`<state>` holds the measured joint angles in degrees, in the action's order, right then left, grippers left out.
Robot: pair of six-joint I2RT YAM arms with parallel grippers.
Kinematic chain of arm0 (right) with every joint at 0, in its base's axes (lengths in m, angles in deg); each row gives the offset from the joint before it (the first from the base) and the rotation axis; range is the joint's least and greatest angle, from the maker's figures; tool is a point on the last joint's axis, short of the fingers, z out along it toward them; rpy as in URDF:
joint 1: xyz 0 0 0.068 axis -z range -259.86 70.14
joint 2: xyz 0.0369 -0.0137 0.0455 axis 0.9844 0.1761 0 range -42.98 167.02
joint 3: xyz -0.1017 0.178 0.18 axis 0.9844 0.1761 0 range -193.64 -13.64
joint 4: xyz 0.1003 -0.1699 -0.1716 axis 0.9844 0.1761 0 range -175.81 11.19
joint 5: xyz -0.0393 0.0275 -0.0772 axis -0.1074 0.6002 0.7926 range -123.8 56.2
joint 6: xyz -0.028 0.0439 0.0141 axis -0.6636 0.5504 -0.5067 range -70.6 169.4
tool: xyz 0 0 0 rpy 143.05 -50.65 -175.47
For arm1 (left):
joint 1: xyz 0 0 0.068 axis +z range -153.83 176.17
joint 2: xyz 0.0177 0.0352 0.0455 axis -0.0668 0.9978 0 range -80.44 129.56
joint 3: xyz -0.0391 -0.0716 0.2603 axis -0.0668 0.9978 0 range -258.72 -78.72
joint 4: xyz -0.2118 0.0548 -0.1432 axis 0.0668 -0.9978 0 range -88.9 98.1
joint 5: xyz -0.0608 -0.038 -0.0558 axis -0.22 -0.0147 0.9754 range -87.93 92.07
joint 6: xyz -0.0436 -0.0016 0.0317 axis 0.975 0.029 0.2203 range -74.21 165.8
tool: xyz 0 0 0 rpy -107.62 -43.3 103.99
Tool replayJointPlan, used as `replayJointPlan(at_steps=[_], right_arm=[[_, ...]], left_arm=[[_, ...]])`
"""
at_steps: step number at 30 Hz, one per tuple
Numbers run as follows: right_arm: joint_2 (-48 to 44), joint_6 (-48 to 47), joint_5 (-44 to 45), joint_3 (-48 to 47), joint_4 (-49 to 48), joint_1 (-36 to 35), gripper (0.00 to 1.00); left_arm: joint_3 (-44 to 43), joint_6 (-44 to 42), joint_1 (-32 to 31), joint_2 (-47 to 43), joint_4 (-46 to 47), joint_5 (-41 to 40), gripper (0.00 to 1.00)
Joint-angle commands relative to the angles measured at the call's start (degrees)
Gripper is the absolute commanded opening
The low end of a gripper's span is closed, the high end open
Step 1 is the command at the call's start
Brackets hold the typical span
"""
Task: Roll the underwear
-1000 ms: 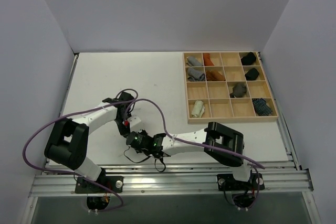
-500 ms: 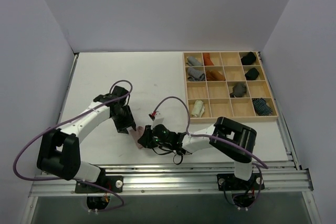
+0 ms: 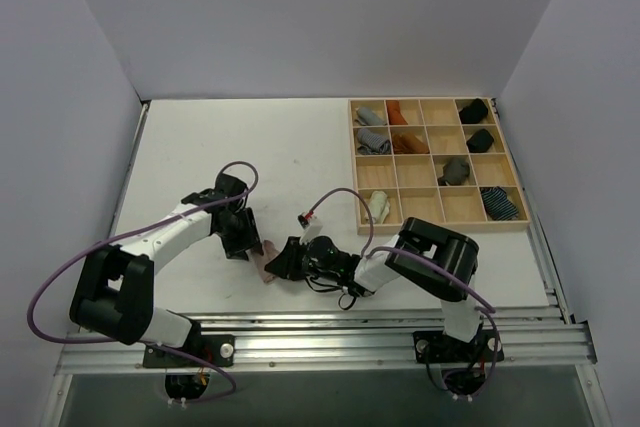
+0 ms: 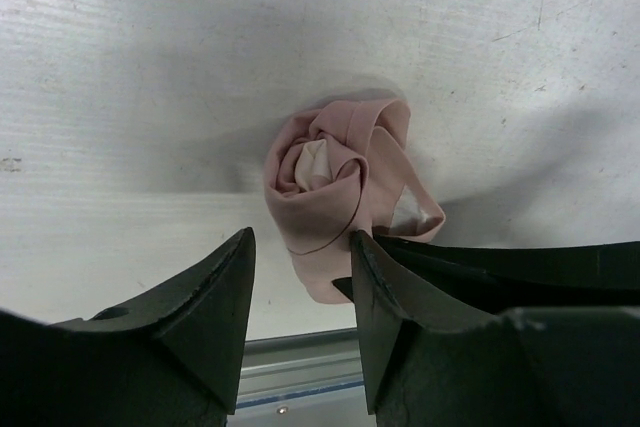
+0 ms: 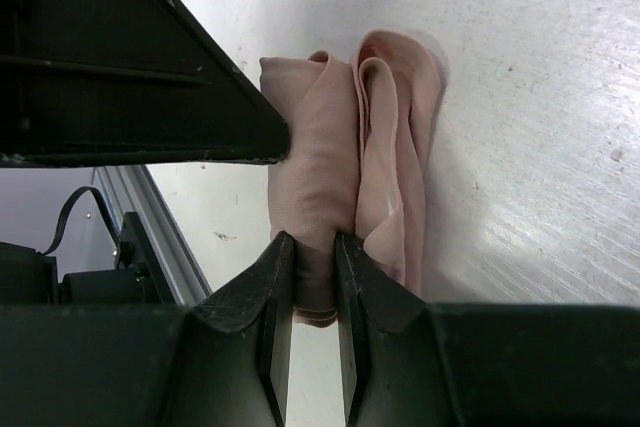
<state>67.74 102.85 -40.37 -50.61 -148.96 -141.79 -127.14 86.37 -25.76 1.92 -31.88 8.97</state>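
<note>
**Right gripper (image 5: 312, 247) pinches the pink underwear (image 5: 395, 147); left gripper (image 4: 300, 252) stands open at it**

We see the right gripper closed to a narrow gap on one thick fold of the pink underwear, with the cloth squeezed between its two fingertips. The rest of the bundle runs straight out ahead of those tips on the white table (image 3: 200, 147). A second, looser fold lies just beside the pinched one. One black finger of the left gripper comes in from the side ahead of the right gripper's tips, and its corner meets the edge of the cloth.

The left gripper has its jaws about half open and grips nothing. In its wrist view the bundle shows end-on as a spiral just ahead of the tips. The near end reaches down into the gap between the two fingers, but we cannot tell whether either finger presses on it.

From above, the two grippers face each other across the bundle, the left one on one side and the right one on the other.

The wooden tray (image 3: 440, 230) sits well apart from both grippers, beyond the right arm. The pale underwear (image 3: 377, 208) lies rolled in the left-end compartment of the tray's nearest row. Other rolls (image 3: 455, 171) fill several compartments farther on.
</note>
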Motion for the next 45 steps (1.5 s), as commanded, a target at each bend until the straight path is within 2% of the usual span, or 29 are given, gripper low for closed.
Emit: replayJointPlan(at_steps=[1,7,10,11,13,15,17,18,24,32,45], right_arm=[[6.53,-1.69,-0.9,3.4,17.72,-0.03,0.0],[7.41,-0.98,-1.96,3.05,17.27,-0.12,0.0],[6.88,-0.89,-2.31,2.96,17.97,-0.03,0.0],[5.58,-0.98,-2.13,2.87,18.68,-0.03,0.0],[3.12,-1.42,0.14,1.91,24.18,-0.03,0.06],[-2.24,-3.16,3.03,0.59,30.86,-0.38,0.18],[-6.8,-4.75,4.36,-2.38,35.1,-0.38,0.32],[-8.05,-5.72,4.54,-3.53,38.34,-0.38,0.34],[-12.1,-11.26,6.39,-13.72,47.68,-0.12,0.5],[-11.75,-12.85,4.55,-16.29,47.6,-0.03,0.6],[-6.57,-13.64,0.32,-19.1,41.8,-0.73,0.65]], left_arm=[[0.87,-1.47,-0.74,-1.51,6.06,0.4,0.51],[2.98,-1.82,-2.59,2.0,9.66,-1.44,0.52],[4.03,-1.73,-3.38,2.71,9.84,-2.5,0.44],[4.3,-1.82,-3.38,2.71,9.67,-2.5,0.35],[4.39,-1.99,-3.47,2.71,8.62,-3.37,0.24],[3.52,-2.08,-3.55,3.32,6.07,-4.08,0.13],[2.38,-2.08,-3.73,4.11,3.44,-5.22,0.09],[2.02,-1.82,-3.9,5.07,2.82,-5.49,0.07],[-0.09,-0.94,-5.93,8.24,-0.09,-6.37,0.04],[-4.31,-0.24,-7.42,10.44,-5.09,-8.3,0.03],[-8.17,2.13,-9.44,12.55,-8.79,-10.15,0.03]])
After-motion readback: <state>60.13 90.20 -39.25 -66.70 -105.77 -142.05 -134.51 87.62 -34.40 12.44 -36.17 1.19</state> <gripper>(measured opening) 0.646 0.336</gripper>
